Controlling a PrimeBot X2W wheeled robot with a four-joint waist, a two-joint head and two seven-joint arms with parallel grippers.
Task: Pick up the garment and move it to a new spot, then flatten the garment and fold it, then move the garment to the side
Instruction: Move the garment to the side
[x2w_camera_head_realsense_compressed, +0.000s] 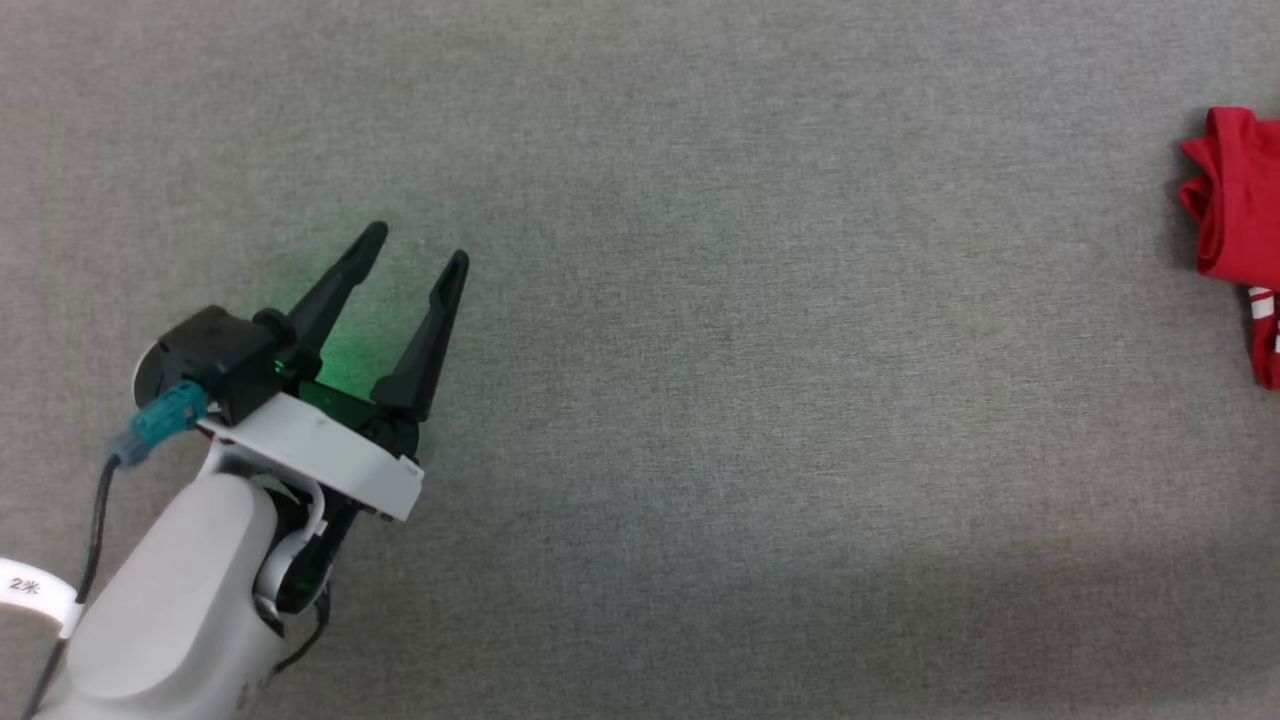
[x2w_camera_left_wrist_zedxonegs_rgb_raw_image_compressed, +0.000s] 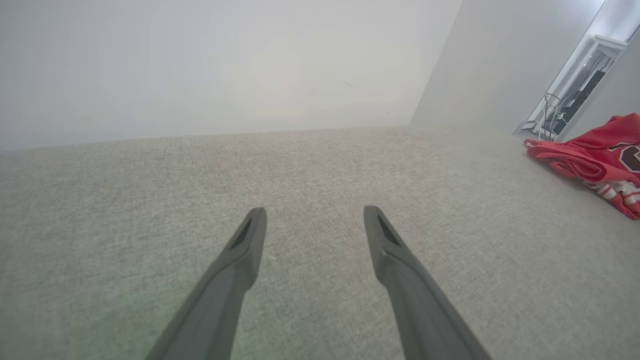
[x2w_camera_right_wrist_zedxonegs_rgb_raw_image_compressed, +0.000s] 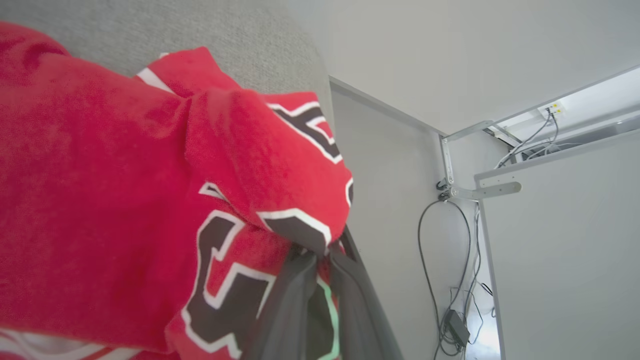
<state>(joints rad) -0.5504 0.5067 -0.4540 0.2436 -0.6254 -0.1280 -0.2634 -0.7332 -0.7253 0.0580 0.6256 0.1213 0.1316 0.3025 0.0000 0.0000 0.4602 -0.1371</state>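
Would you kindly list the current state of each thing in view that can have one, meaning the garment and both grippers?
garment: rumpled in a heap, one fold pinched by the right gripper.
left gripper: open, empty, well apart from the garment.
right gripper: shut on the garment's cloth.

Quick tally: one red basketball jersey shirt with white-edged black lettering, at the right edge of the head view. Two claws: left claw at lower left, right claw bottom middle of its own wrist view, each with two long dark fingers. One grey woven-fabric worktop. One small black power brick lower right, plus a few thin dark cables; can't count those exactly.
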